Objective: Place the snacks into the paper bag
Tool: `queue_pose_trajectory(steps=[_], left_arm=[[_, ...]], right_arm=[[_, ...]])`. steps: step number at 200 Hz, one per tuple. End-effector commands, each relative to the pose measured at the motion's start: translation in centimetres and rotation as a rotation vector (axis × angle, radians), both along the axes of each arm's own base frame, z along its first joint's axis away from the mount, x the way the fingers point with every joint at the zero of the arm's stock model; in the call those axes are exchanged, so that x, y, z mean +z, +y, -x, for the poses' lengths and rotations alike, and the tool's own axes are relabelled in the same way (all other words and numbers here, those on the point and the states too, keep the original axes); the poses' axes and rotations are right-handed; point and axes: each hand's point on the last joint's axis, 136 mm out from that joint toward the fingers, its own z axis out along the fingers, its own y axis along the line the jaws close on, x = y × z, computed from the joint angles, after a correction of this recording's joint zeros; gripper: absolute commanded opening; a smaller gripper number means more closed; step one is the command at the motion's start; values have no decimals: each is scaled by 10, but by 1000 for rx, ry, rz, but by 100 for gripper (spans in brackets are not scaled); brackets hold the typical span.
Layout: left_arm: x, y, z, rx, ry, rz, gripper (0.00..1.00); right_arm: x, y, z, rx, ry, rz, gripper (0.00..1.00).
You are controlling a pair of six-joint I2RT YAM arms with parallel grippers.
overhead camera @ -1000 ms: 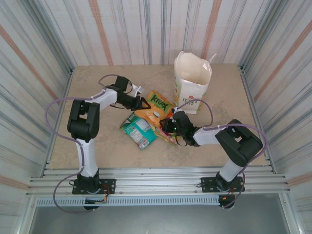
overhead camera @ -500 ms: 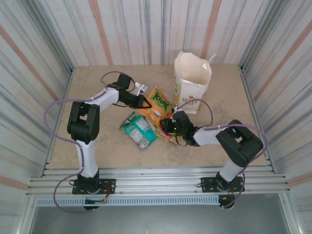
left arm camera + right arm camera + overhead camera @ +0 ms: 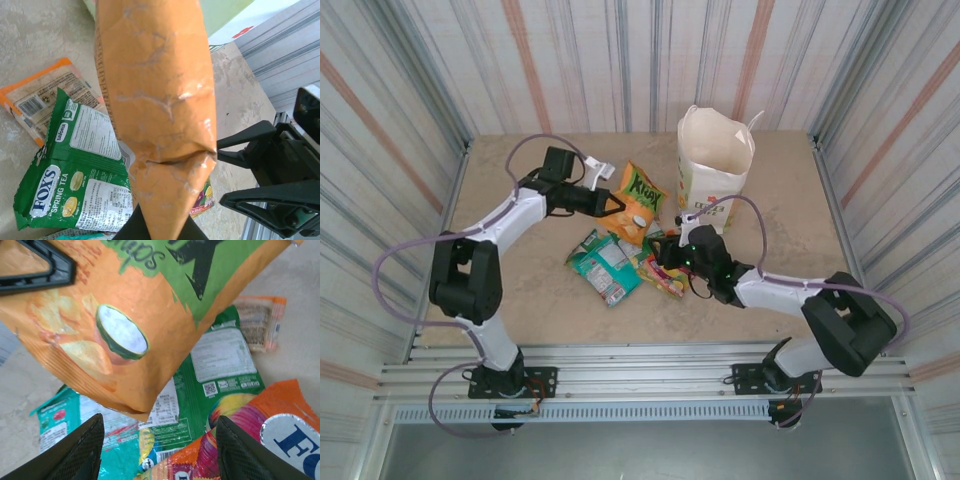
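Left tool (image 3: pixel 619 205) pinching Krax packet (image 3: pixel 643 190), logo-end up

**Packets Heaped Before the Bag**

The paper bag (image 3: pixel 715 175) stands at the back right of the desk (image 3: pixel 540 300). Left of it, the Krax packet (image 3: pixel 641 193) hangs above the desk in the left claw (image 3: pixel 618 204). Nearer lie the leftmost packet (image 3: pixel 603 266), the Spring Tea packet (image 3: pixel 75 170) to its right, the tiny packet (image 3: pixel 42 102) behind that, and the Fox's packet (image 3: pixel 260 440) rightmost, beneath the right claw (image 3: pixel 665 256).

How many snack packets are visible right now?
5: orange Krax packet in the left claw; teal packet, green Fox's packet, pink Fox's packet, small orange packet on the table. Others may be hidden.
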Motion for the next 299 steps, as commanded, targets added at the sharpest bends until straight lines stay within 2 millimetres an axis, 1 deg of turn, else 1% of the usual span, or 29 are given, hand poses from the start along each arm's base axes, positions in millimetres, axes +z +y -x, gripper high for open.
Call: queue_pose_trajectory(steps=[1,41,92,107,131,156,182,199,227,241,263,278,299], left_arm=[[29,-2,6,-20,-114,53,2],[58,-2,22,-41,-217,132,0],[99,1,42,-50,-364,235,0],[108,2,50,-54,-396,263,0],[123,2,62,-82,-439,316,0],[140,1,76,-128,-485,373,0],[156,0,89,-175,-533,425,0],[167,-3,98,-212,-560,452,0],[176,-13,109,-270,-581,476,0],[176,-20,114,-302,-578,484,0],[174,-31,119,-342,-572,491,0],[170,-36,118,-351,-562,491,0],[168,-37,113,-339,-560,492,0]], right_arm=[[16,-7,7,36,-77,38,61],[46,-18,15,67,-159,-7,65],[71,-42,21,65,-222,-47,69],[77,-47,22,77,-246,-49,70],[84,-49,23,114,-266,-58,73],[97,-50,22,159,-269,-102,74],[116,-47,19,219,-273,-167,82],[129,-41,20,264,-299,-192,86],[150,-31,25,352,-348,-234,87],[158,-29,24,374,-372,-256,87],[177,-28,23,409,-418,-305,87],[187,-26,25,445,-443,-322,87],[194,-22,34,521,-455,-338,84]])
